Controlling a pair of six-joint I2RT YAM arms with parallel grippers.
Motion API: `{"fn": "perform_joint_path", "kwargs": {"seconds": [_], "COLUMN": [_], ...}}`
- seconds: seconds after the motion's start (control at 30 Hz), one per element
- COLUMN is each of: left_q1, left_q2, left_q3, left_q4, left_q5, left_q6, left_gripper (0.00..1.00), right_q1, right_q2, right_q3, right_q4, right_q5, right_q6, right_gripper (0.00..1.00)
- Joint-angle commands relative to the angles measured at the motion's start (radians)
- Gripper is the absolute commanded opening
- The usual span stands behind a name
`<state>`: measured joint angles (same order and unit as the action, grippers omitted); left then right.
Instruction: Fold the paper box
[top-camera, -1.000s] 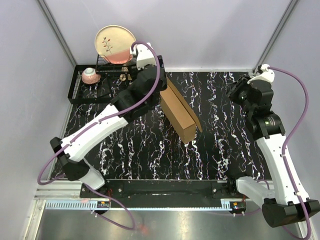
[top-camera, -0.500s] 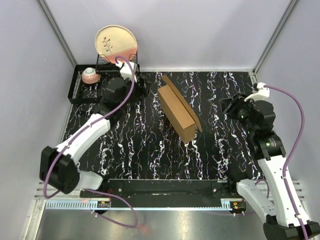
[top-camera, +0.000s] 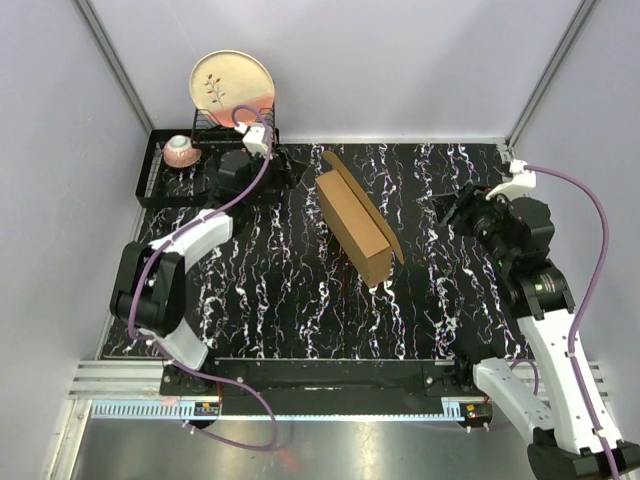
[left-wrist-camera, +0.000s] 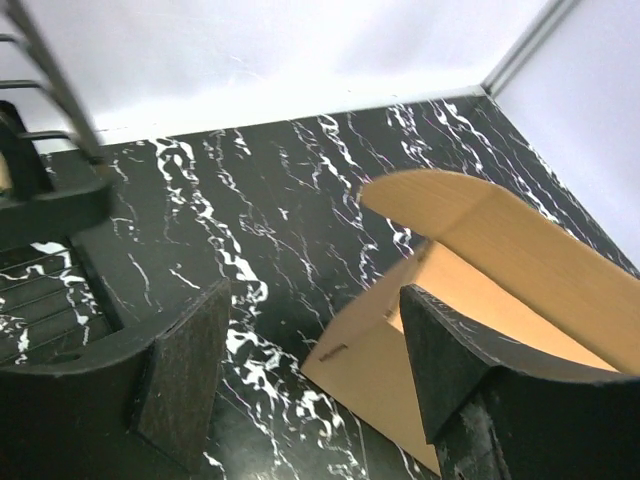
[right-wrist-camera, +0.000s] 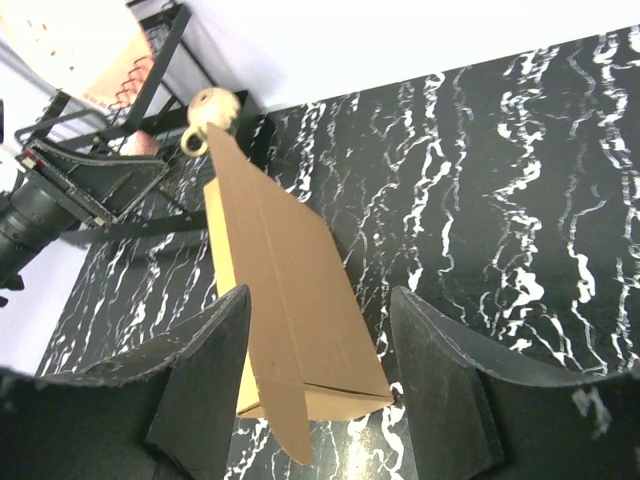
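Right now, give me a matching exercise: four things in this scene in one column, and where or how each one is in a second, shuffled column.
1 paper box
2 plate
3 pink cup
4 right gripper

A standing on edge at the back of the rack
B open, right of the box, apart from it
C middle of the table
D inside the rack, left end

Pairs: 1-C, 2-A, 3-D, 4-B

Nope, no readable text, labels or numbers anywhere. The paper box (top-camera: 355, 225) is plain brown, and the plate (top-camera: 232, 88) far left only shows a plant drawing.
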<state>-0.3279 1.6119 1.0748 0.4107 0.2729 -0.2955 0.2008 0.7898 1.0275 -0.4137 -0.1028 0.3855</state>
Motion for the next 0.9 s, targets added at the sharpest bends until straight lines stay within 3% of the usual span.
{"fn": "perform_joint_path", "kwargs": {"seconds": [0.0,0.1,0.27,0.37,0.6,0.87], "left_q1": [0.049,0.049,0.047,0.044,0.036,0.024], "left_q2": [0.078,0.146,0.201,0.226,0.305,0.378], "left_q3": [0.042,0.068,0.091,0.102,0.126,0.148], "left_q4": [0.163,0.140,0.103,0.082,0.059,0.076], "left_q5": [0.048,0.055,0.057,0.055,0.051,0.083], "left_q6": [-0.103,-0.109,-0.110,-0.103,-0.111,-0.133], "left_gripper": [0.72,0.70,0.61,0.58,0.56,0.54], "right_q1": [0.005,0.003,0.003,0.005,0.006,0.040], "right_q2": [-0.057,-0.075,-0.168,-0.208,-0.236,-0.146], "right_q3": [-0.030,-0.061,-0.233,-0.317,-0.512,-0.685], "right_q4": [-0.008,-0.046,-0.050,-0.046,0.050,0.360], "right_q5": [0.149,0.190,0.169,0.141,-0.027,-0.113], "right_q6": [0.013,0.042,0.159,0.226,0.429,0.613], "right_gripper": [0.64,0.55,0.17,0.08,0.02,0.01]}}
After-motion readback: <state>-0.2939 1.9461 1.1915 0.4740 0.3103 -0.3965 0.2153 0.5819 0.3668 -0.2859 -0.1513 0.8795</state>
